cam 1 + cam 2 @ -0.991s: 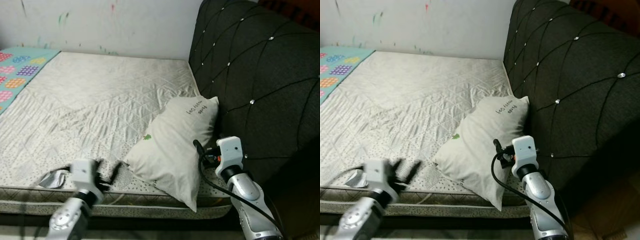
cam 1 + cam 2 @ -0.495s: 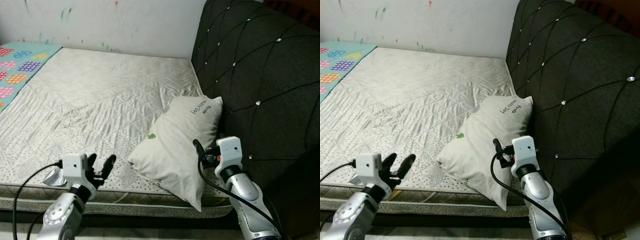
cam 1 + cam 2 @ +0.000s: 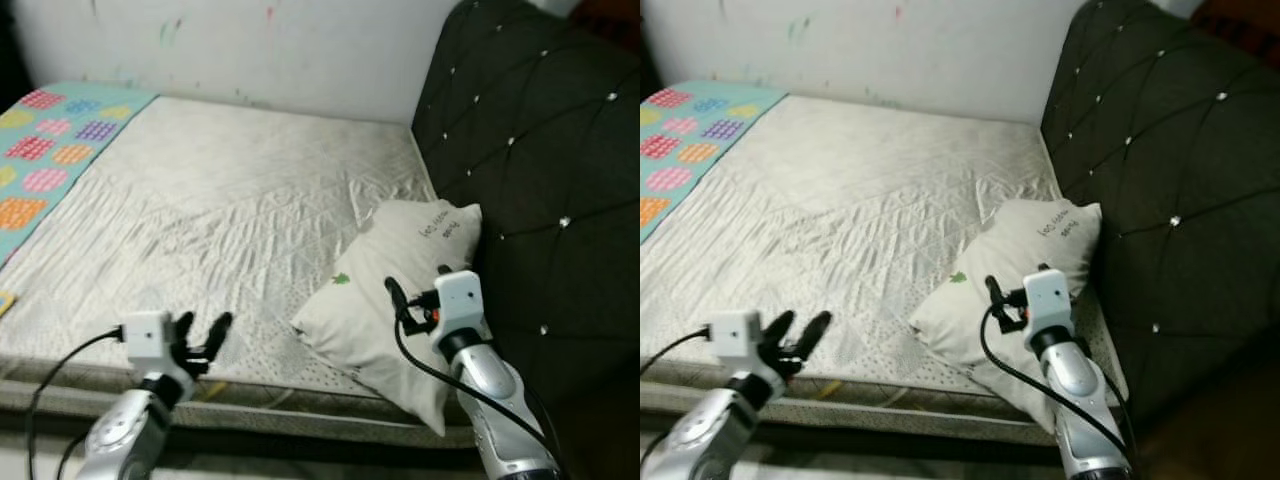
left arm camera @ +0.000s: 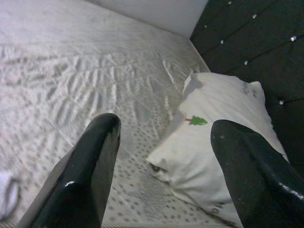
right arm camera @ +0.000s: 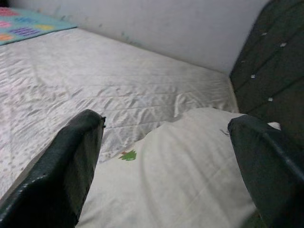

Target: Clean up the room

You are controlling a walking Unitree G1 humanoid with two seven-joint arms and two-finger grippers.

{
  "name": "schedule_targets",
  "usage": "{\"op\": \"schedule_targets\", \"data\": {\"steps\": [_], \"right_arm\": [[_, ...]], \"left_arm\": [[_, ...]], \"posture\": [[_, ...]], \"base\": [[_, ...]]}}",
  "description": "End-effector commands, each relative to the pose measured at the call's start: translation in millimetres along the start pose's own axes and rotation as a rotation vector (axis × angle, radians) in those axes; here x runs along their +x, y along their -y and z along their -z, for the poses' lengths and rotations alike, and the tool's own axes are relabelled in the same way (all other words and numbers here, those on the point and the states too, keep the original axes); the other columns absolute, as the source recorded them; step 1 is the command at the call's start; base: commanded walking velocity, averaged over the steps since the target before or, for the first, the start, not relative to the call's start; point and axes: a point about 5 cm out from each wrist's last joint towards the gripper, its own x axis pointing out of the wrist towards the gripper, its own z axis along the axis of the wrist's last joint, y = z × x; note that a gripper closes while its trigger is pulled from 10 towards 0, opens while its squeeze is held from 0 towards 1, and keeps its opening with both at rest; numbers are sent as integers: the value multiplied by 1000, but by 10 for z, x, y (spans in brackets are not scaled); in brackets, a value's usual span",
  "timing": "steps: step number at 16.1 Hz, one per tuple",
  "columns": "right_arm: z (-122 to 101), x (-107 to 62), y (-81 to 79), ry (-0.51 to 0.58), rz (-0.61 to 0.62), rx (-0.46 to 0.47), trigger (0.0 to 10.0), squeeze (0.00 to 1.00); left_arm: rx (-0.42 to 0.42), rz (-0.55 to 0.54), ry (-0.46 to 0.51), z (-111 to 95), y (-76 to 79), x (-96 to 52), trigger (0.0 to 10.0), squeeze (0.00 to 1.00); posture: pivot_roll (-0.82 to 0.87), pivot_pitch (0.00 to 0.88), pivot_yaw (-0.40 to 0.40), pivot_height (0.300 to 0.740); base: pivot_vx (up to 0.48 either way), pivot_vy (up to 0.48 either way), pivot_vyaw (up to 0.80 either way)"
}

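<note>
Now, pillow below right gripper, jaws apart

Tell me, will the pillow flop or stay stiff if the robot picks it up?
The pillow looks soft and puffy, so it would probably sag and bend. It seems light for its size. Its smooth cover might slip between the right gripper fingers, which are open.

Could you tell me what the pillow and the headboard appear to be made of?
The pillow looks like soft cream woven fabric, matte and creased, with a small printed green tree. The headboard looks like dark padded upholstery, probably fabric or leatherette, diamond-tufted with shiny studs.
</note>
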Motion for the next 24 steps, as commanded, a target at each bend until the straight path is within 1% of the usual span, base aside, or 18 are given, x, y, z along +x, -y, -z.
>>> {"op": "schedule_targets", "data": {"steps": [1, 6, 16, 24], "right_arm": [[4, -30, 69, -8, 8, -5, 10000, 0], [18, -19, 51, -15, -11, -6, 10000, 0], [22, -12, 35, -20, -23, 2, 10000, 0], [26, -19, 54, -24, -6, -22, 10000, 0]], "left_arm": [[-12, 25, -2, 12, 77, 38, 10000, 0], [-34, 9, 13, 13, 69, 22, 10000, 0], [-27, 10, 12, 14, 63, 20, 10000, 0], [-33, 18, 4, 29, 70, 21, 10000, 0]], "posture": [[27, 0, -98, 740], [33, 0, -104, 740], [34, 0, -103, 740], [26, 0, -102, 740]], "base": [[0, 480, 0], [0, 480, 0], [0, 480, 0], [0, 480, 0]]}}
